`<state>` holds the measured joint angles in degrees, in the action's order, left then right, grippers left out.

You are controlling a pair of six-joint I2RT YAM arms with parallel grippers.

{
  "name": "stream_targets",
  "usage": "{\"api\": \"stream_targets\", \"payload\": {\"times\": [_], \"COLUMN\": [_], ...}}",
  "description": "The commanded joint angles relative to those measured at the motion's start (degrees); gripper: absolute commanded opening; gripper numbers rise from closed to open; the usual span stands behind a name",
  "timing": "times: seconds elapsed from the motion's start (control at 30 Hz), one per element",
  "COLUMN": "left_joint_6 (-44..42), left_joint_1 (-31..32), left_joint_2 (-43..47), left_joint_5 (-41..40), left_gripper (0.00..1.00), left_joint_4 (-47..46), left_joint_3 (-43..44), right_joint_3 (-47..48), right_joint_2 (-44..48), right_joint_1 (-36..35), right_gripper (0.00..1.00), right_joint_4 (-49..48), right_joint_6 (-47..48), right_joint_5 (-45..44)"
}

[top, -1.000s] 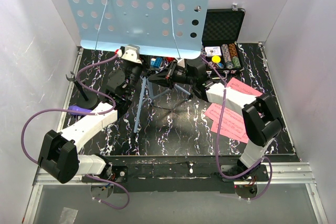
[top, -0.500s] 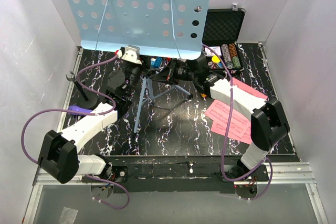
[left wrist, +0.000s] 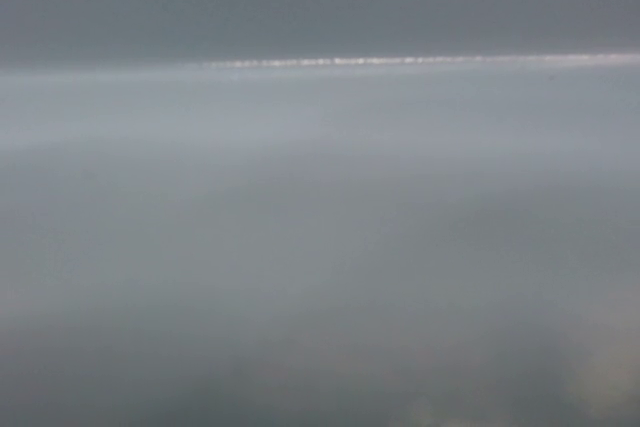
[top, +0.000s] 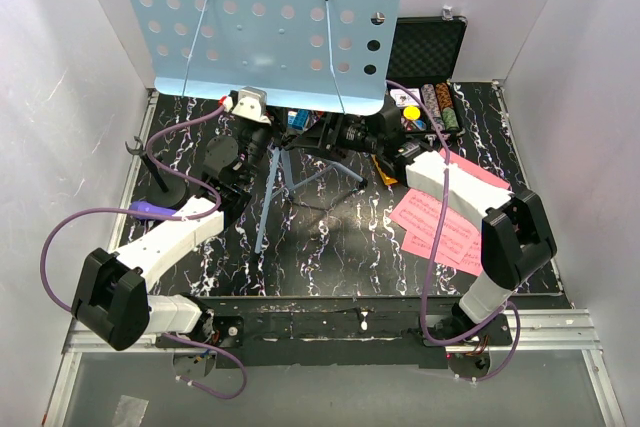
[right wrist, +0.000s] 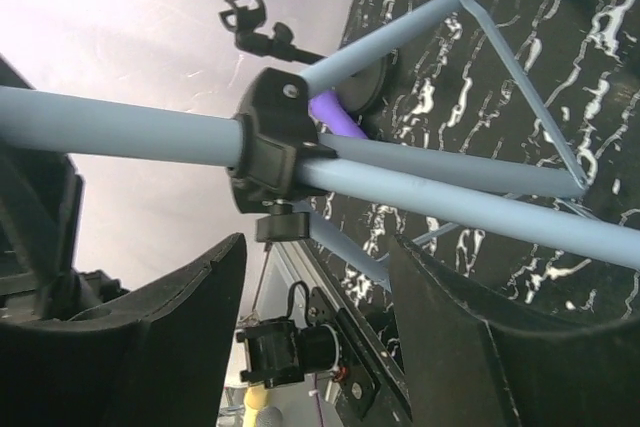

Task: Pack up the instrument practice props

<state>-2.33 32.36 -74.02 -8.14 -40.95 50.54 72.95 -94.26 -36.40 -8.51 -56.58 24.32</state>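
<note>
Right gripper [right wrist: 318, 247] first: its two dark fingers [right wrist: 150, 347] are spread wide with nothing pinched between them; straight across the gap, just past the tips, runs the pale-blue tube of the music stand [right wrist: 120, 132], with its black collar [right wrist: 275, 142] and the tripod legs fanning out from it; behind that sits the purple microphone [right wrist: 335, 115], lying on the marbled table [right wrist: 480, 77] just beside the round base of the mic stand [right wrist: 255, 32]. Over to the left gripper [top: 252, 142]: it is up against the stand's pole right under the perforated desk; the wrist view is one grey blur, so whether it is clamped or loose I cannot tell. Further out, the pink sheet-music pages [top: 440, 222] lie flat at the right beneath the right arm; the black case [top: 425, 47] stands open at the back right corner.
</note>
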Motion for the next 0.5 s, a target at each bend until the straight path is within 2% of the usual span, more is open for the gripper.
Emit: {"api": "stream_targets", "payload": {"times": [0.0, 0.1, 0.17, 0.3, 0.47], "left_joint_6": [0.75, 0.83, 0.83, 0.75, 1.18], "left_joint_1": [1.13, 1.13, 1.13, 1.21, 1.13], "left_joint_2": [-0.42, -0.60, -0.60, -0.34, -0.43], "left_joint_5": [1.46, 1.55, 1.55, 1.46, 1.55], "left_gripper": [0.00, 0.00, 0.00, 0.00, 0.00], "left_joint_4": [11.59, 11.51, 11.51, 11.59, 11.33], "left_joint_3": [-3.70, -3.79, -3.87, -4.14, -4.84], "right_joint_3": [1.32, 3.16, 3.78, 3.78, 4.74], "right_joint_2": [-0.92, -3.03, -3.83, -4.35, -3.74], "right_joint_1": [-0.07, -0.16, -0.33, -0.33, -0.42], "right_gripper": [0.67, 0.67, 0.61, 0.33, 0.09], "right_joint_4": [-8.35, -9.15, -8.98, -9.07, -6.18], "right_joint_6": [-4.41, -6.61, -6.97, -6.79, -2.33], "right_joint_5": [3.36, 5.21, 5.48, 6.00, 4.52]}}
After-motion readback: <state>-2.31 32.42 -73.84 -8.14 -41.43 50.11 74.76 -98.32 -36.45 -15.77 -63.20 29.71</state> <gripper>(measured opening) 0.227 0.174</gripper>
